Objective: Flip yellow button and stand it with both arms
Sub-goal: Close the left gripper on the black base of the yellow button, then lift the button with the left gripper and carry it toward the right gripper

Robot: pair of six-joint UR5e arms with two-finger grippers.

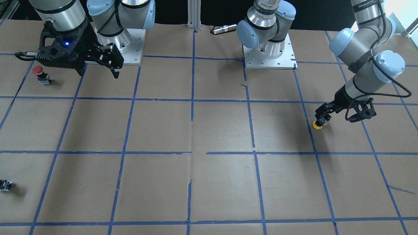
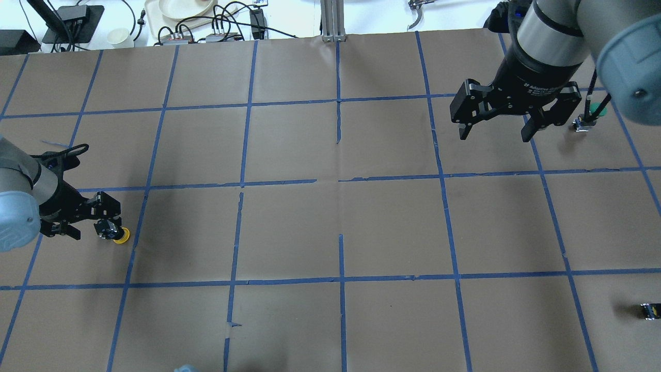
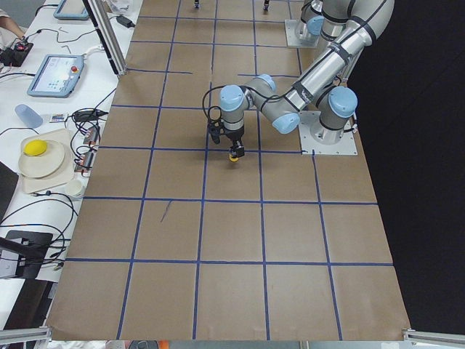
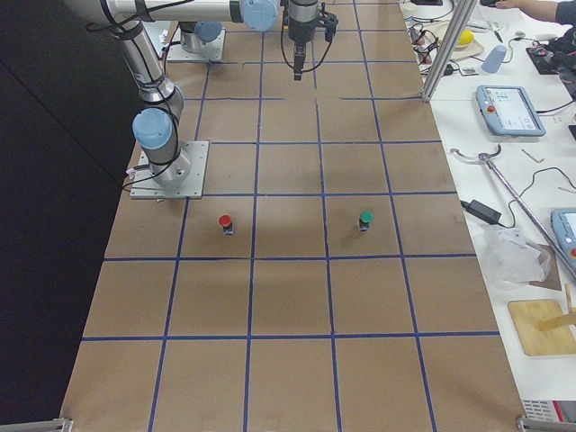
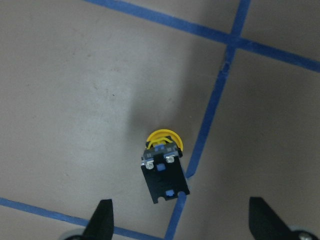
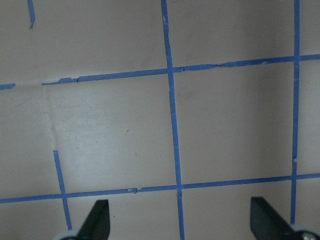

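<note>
Two black fingertips (image 5: 103,222) of the left gripper (image 5: 181,222) are seen spread wide in the left wrist view, with nothing clamped. The small yellow-capped push-button on a black block body (image 5: 163,167) sits between and ahead of them, touched by neither. It is found on the brown paper table marked with blue tape lines (image 1: 209,130), just beside one tape line on the robot's left side. The cap is pointed away from the wrist camera and the terminal end towards it. It rests on its cap, not on its side. The right gripper (image 2: 493,135) is held above the paper well apart, its fingers likewise spread and empty.

The button is judged light, rigid and prone to roll on its round cap. The flat flanks of the block body are judged the proper hold, as the smooth cap is liable to slip.

The screw terminals and the clearance at each finger are shown only by the wrist view; the overhead view gives the cap at the gripper's tip but not that clearance. The green-capped button (image 4: 365,219) and red-capped button (image 4: 225,221) are shown whole together only from the right end.
</note>
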